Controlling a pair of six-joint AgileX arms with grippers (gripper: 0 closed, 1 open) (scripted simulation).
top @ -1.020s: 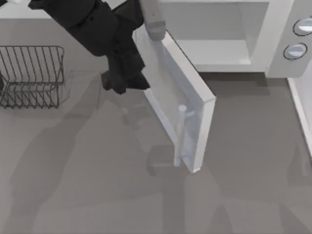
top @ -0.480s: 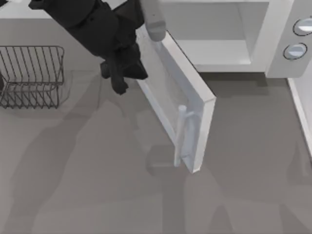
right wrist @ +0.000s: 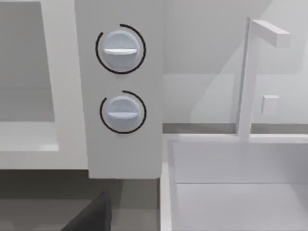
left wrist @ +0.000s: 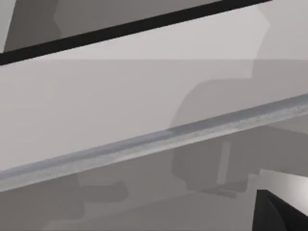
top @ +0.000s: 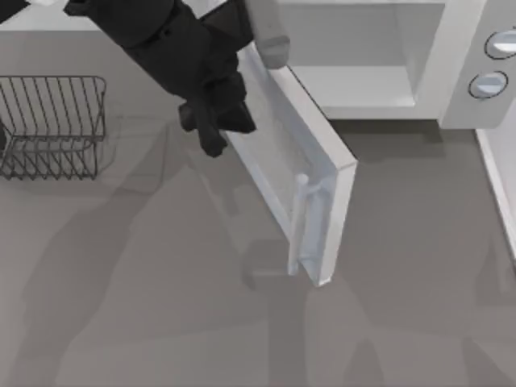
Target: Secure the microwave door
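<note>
**Left gripper at the outer face of the open door**

Top view: my left gripper (top: pixel 216 129) has shifted right, against the microwave door (top: pixel 300 179), still ajar from the microwave (top: pixel 461 48); push beginning, I judge. Finger state: cannot tell.

Left wrist view: door panel close.

Right wrist view: knobs (right wrist: pixel 120 48); right arm parked.

The large white box microwave (top: pixel 419 72) is cut off by the top view's upper and right edges, so the upper of its two round grey knobs (top: pixel 488 84) shows only in part there. The flat white microwave door with its translucent window (top: pixel 302 173) has its hinge end hidden behind the black left arm, and the left end effector (top: pixel 211 129) is a dark mass whose fingers cannot be told apart (open or closed is unclear). The dark wire rack (top: pixel 52 125) is clipped by the left edge.
</note>
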